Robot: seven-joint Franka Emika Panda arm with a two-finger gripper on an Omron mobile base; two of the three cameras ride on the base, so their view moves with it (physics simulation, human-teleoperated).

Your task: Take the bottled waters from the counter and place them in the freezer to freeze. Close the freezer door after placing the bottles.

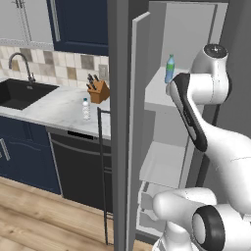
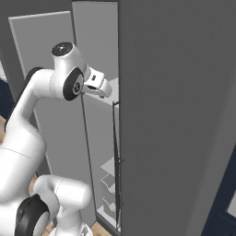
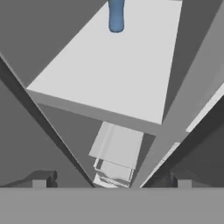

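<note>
The freezer (image 1: pixel 171 147) stands open, and its door (image 1: pixel 120 122) is swung out to the left with the thin dark handle on its outer face. The blue-tinted bottle with the green label (image 1: pixel 169 68) stands upright at the back of the upper white shelf (image 3: pixel 109 74); its lower end (image 3: pixel 116 17) is at the top of the hand view. My gripper (image 3: pixel 111 181) hangs open and empty in front of that shelf, apart from the bottle. It is outside the compartment (image 2: pixel 105 88). The clear bottle with the blue cap (image 1: pixel 86 109) stands on the marble counter (image 1: pixel 54 110).
A knife block (image 1: pixel 98 91) stands on the counter by the backsplash, with a dark sink (image 1: pixel 22 94) and faucet (image 1: pixel 19 61) further left. A black dishwasher (image 1: pixel 81 166) sits below. The fridge's other grey door (image 2: pixel 175 115) is closed on the right. Lower freezer shelves and drawers (image 1: pixel 164 164) lie under the gripper.
</note>
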